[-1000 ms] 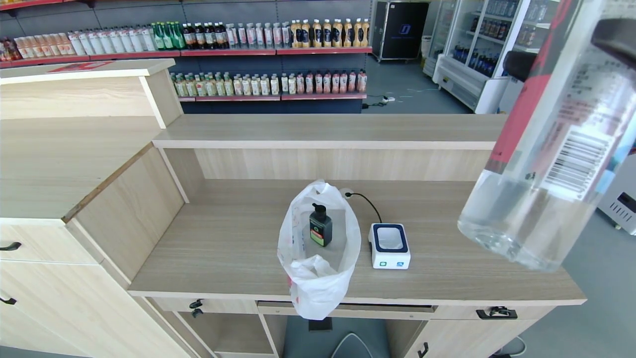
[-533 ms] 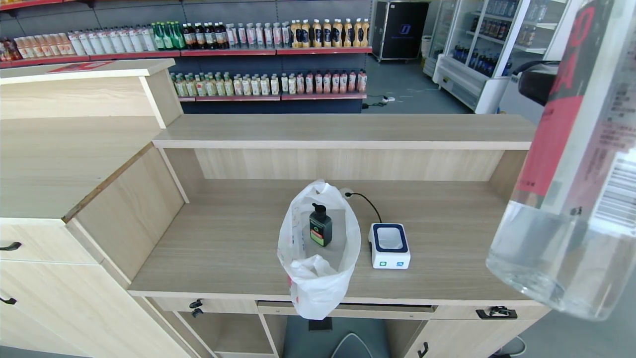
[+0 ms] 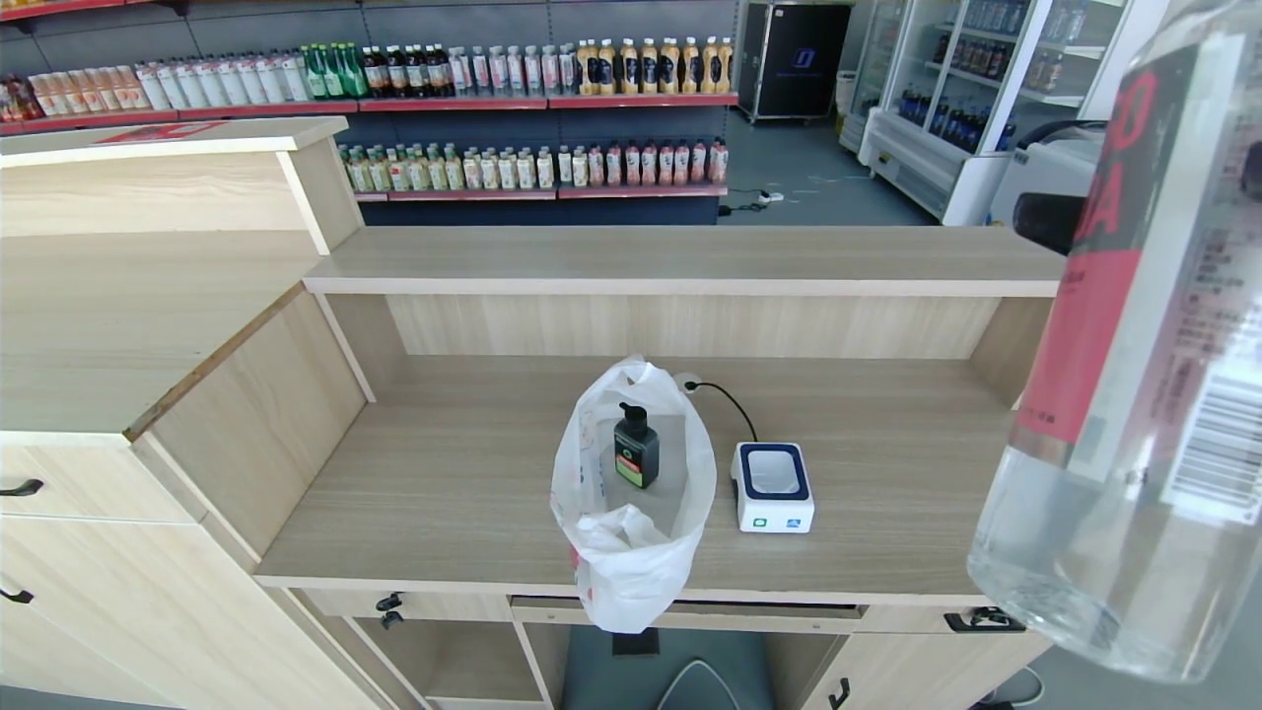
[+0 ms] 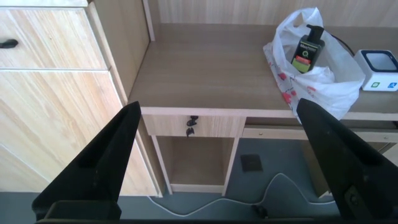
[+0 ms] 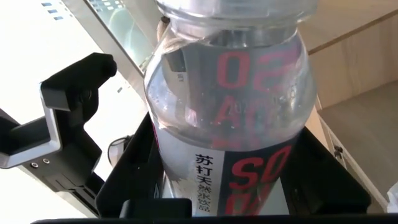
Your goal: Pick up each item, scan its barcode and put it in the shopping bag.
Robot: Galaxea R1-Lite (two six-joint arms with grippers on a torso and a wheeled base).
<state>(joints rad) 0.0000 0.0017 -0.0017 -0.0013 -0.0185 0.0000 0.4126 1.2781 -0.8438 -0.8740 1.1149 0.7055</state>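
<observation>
Your right claw (image 5: 224, 196) was clamped around the water bottle (image 3: 1134, 394), which you held high at the near right. Its long axis was close to upright, base down, with the barcode on the side facing you. Your left claw (image 4: 216, 106) hung with its fingers apart, well above counter height, before the counter's (image 3: 444, 493) near left edge. The scanner (image 3: 775, 485) lay to the left of the bottle, below it and farther in, so your right arm was the nearer one. The bag (image 3: 631, 532) sat just left of the scanner.
</observation>
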